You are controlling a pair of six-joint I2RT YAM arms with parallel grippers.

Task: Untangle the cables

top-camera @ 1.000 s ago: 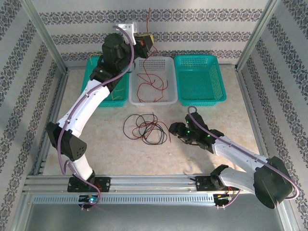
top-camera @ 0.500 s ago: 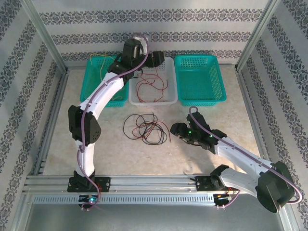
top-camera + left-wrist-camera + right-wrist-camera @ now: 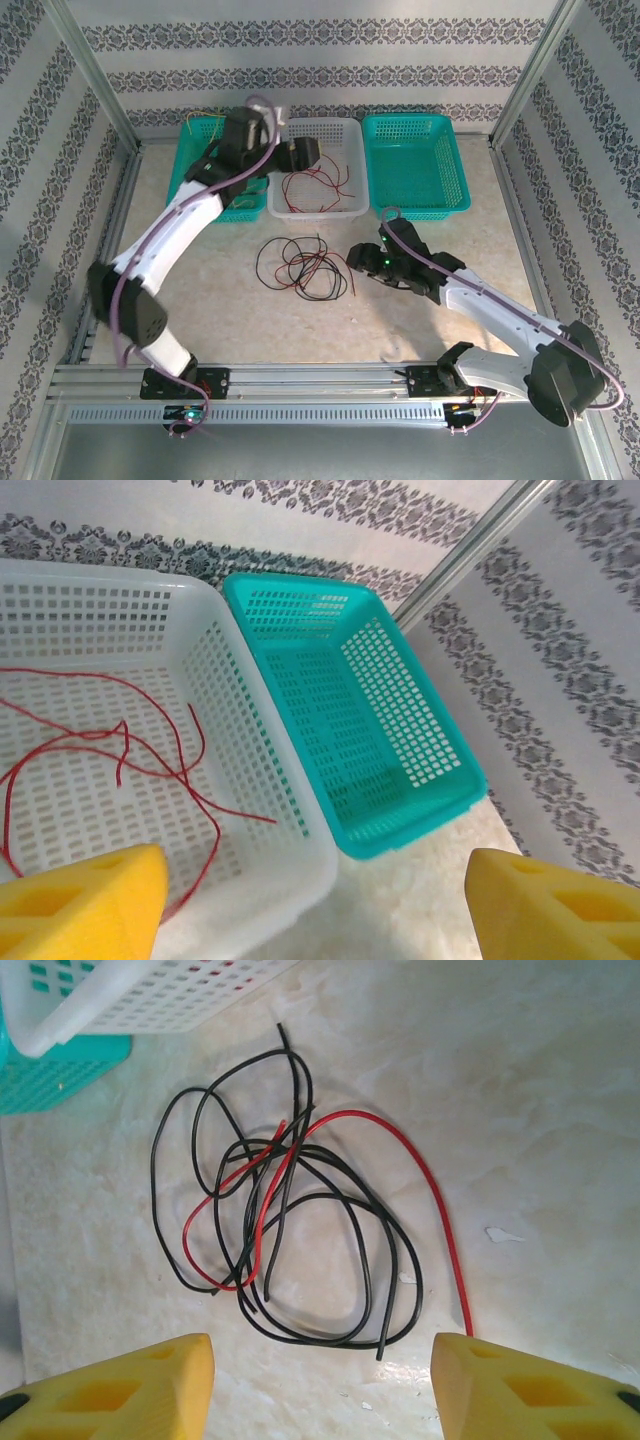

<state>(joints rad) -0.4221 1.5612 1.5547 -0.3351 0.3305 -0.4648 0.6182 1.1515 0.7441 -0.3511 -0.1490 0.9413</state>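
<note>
1. Right fingers [image 3: 120,1385] are spread open and empty, low over the worktop [image 3: 200,300].
2. Tangled cables [image 3: 300,265], black and red, are seen loose on the worktop just beyond the right fingers, in front of the white basket [image 3: 318,212].
3. Red cables [image 3: 120,750] are laid inside the white basket.
4. Left fingers [image 3: 80,900] are held wide apart above the white basket, with nothing gripped.
5. A teal basket [image 3: 417,212] is set against its right side and a second teal basket [image 3: 190,150] on its left.

black, red cables [image 3: 281,1210] tangled, loose on table [image 3: 550,1110]
</note>
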